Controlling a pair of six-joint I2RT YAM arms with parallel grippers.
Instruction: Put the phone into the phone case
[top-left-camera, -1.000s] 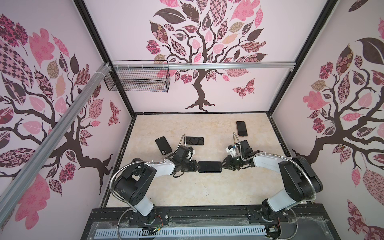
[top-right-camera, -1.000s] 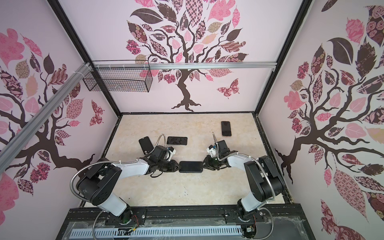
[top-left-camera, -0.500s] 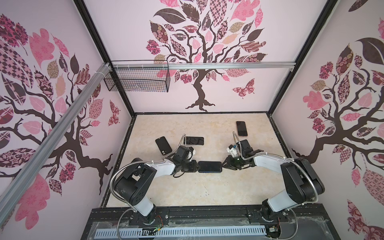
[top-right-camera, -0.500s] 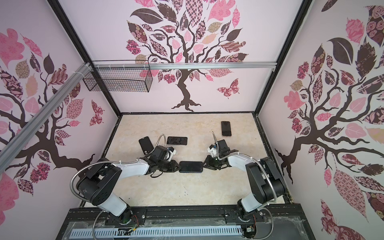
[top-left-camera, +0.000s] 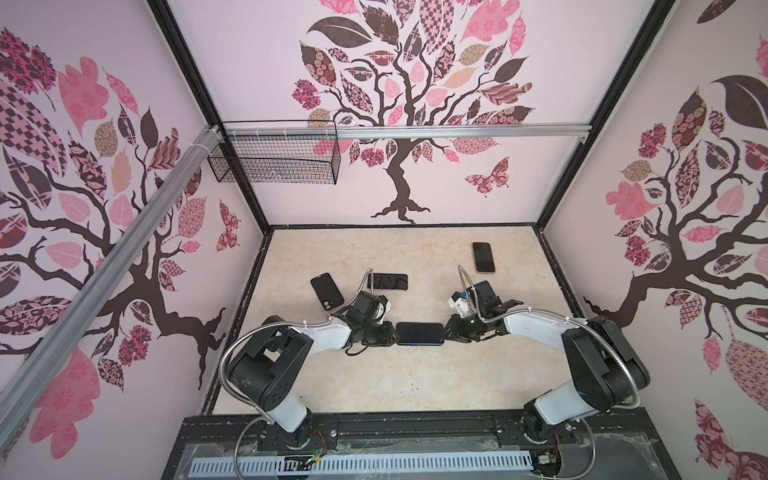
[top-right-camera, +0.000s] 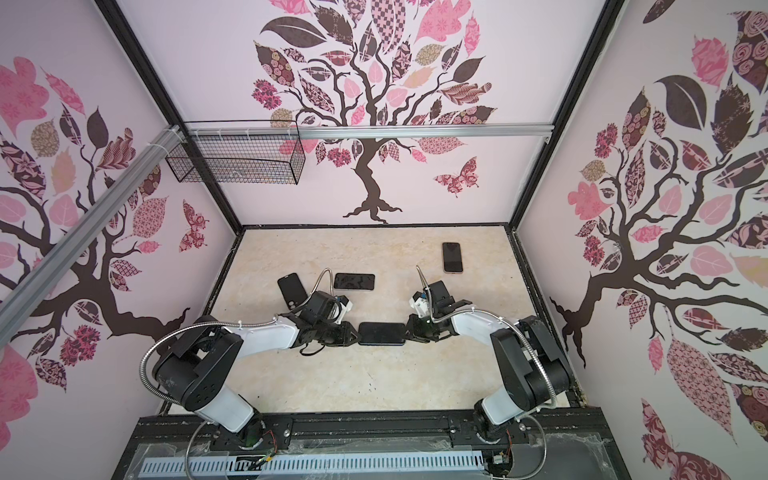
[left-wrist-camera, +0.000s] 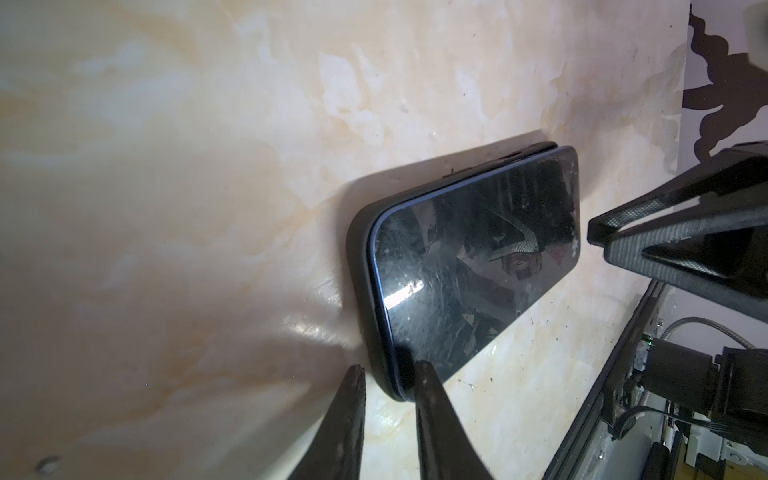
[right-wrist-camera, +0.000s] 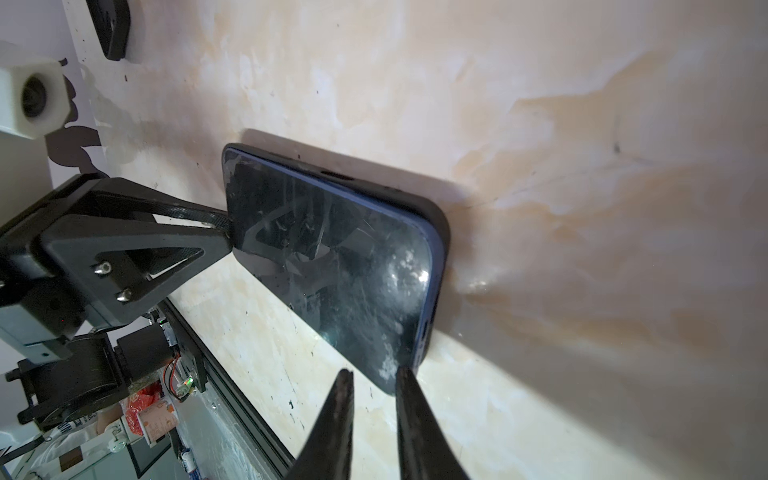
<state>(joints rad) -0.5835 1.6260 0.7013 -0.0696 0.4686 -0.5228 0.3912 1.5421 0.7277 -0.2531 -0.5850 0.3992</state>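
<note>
- Phone (top-left-camera: 419, 333) (top-right-camera: 381, 333) lies flat and screen up between the two grippers, one short end towards each. Both top views show it filling the gap between the two sets of fingertips.
- The black phone case (left-wrist-camera: 356, 249) (right-wrist-camera: 441, 232) sits under it. The case rim wraps the ends nearest each gripper, and the phone's blue edge (right-wrist-camera: 430, 291) shows above that rim.
- The left gripper (top-left-camera: 392, 333) (left-wrist-camera: 386, 370) is at one short end, its jaws a narrow gap apart with a corner of the phone and case in that gap. One fingertip (left-wrist-camera: 419, 370) overlaps the screen's edge. I cannot tell whether the jaws are squeezing.
- The right gripper (top-left-camera: 446, 330) (right-wrist-camera: 372, 374) is at the opposite end, its jaws just as narrow, and the phone's corner reaches into the gap. One fingertip (right-wrist-camera: 403, 374) meets the case edge. I cannot tell whether it has a firm pinch.
- Across the phone, the right wrist view shows the left gripper's tips touching the far end.
- Beyond the left gripper lie a black case (top-left-camera: 327, 291) and a second phone (top-left-camera: 388, 281), both clear of it.
- Beyond the right gripper, well apart, a third phone (top-left-camera: 483, 257) rests on the marbled tabletop (top-left-camera: 374, 374).
</note>
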